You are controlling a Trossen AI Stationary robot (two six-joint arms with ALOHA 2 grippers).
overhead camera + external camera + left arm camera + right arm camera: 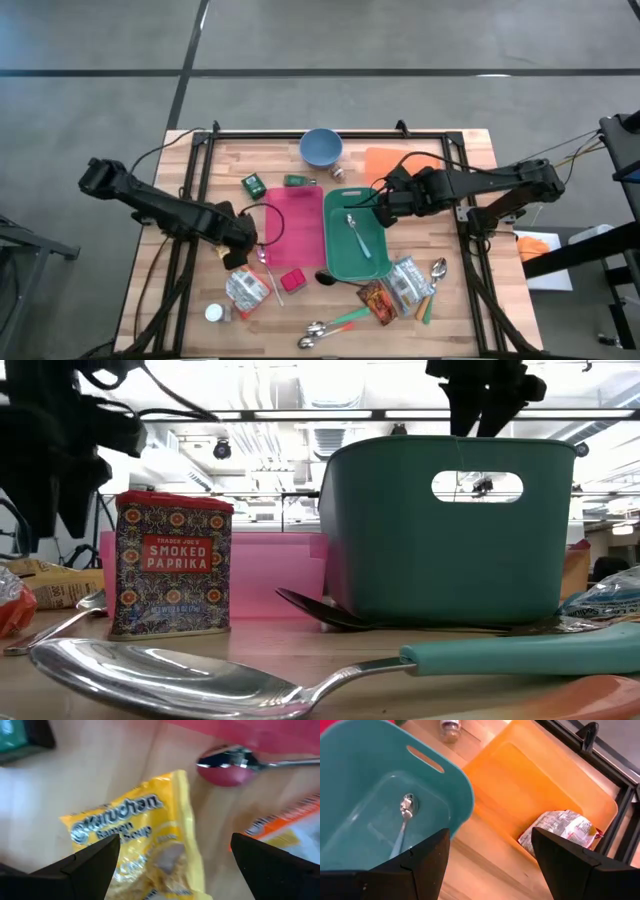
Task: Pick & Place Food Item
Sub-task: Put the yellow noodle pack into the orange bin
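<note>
table [470, 260]: matt wood | teal bin [345, 255]: smooth plastic | spoon [180, 680]: glossy metal | ramen packet [145, 840]: shiny film

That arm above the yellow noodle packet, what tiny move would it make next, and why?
Probably straight down, then close. The left gripper hangs with jaws wide open above the yellow plastic Maruchan ramen packet, which lies flat on the wooden table between the jaws, not yet gripped.

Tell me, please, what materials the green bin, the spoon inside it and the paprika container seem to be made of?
The green bin looks like moulded plastic with a smooth semi-gloss finish: rounded rim and a cut-out handle slot. The spoon inside it seems polished metal, since it shines like a mirror. The paprika container appears to be a printed tin with a patterned surface, though coated cardboard is possible.
</note>
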